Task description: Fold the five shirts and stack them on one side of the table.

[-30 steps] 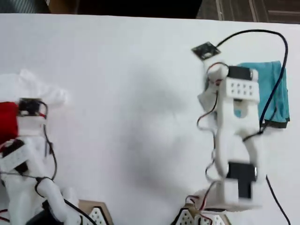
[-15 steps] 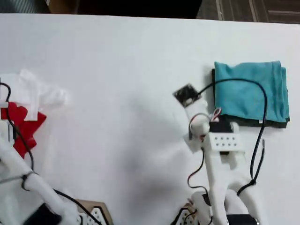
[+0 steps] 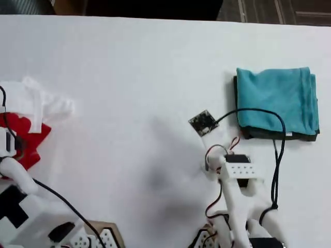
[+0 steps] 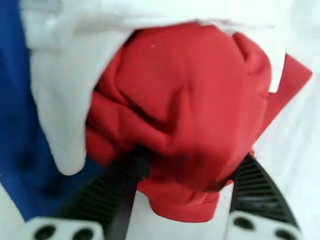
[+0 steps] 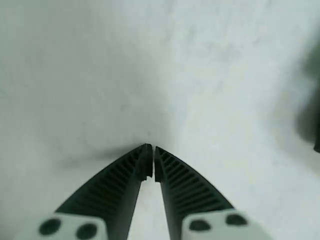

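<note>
A crumpled red shirt (image 3: 31,135) lies at the table's left edge, with a crumpled white shirt (image 3: 41,101) just beyond it. My left gripper (image 4: 192,160) is open and pushed into the red shirt (image 4: 175,105), whose cloth bulges between the fingers and hides their tips. The white shirt (image 4: 65,100) and a blue shirt (image 4: 15,150) lie beside it. At the right, a folded teal shirt (image 3: 276,98) rests on a folded black one (image 3: 305,137). My right gripper (image 5: 151,150) is shut and empty over bare table, left of the folded shirts.
The right arm (image 3: 238,170) stands at the front, left of the stack, its cable (image 3: 279,150) looping past the stack's front edge. The white table (image 3: 134,77) has open room across its middle and back.
The right arm pulled back from over the teal stack toward the front edge. The left arm drew back from the white shirt and came down on the red one.
</note>
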Controlling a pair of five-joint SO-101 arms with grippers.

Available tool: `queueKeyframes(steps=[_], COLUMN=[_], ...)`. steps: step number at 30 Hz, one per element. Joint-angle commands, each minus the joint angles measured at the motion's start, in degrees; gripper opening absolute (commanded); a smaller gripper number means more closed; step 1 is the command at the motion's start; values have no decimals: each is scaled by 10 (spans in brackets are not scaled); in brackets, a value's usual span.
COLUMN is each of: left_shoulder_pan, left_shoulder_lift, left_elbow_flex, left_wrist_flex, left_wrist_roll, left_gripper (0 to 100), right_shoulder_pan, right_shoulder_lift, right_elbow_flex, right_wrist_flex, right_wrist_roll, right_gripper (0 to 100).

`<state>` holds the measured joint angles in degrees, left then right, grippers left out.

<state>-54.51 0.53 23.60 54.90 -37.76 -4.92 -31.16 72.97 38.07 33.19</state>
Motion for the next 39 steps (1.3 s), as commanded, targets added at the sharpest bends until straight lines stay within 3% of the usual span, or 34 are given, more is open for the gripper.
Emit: queueKeyframes(steps=[1,4,6,10,17,23,32,39], left_shoulder_pan=[19,40,57,97,196,305,544,567], left_shoulder_lift=[2,2,2,1,1,-76,-217,-205], left_elbow_flex=[-44,-85,-122,-224,-507,-640,-669,-625], left_wrist_flex=[37,83,134,249,472,474,469,455], left_wrist_roll=[-4,1,1,1,49,66,91,128], left_gripper=[191,8,52,26,24,24,24,24], right_shoulder_pan=[-3,-4,-4,-4,-4,-4,-4,-4], right_shoulder_lift=[-22,-21,-18,-18,-18,-17,-17,-17], right_elbow_flex=[3,5,5,5,5,5,6,6], right_wrist_flex=[-20,-25,-27,-27,-28,-32,-35,-35], right_wrist_roll=[-4,-4,-4,-4,-4,-4,-4,-4], right_gripper=[22,22,22,22,22,22,22,22])
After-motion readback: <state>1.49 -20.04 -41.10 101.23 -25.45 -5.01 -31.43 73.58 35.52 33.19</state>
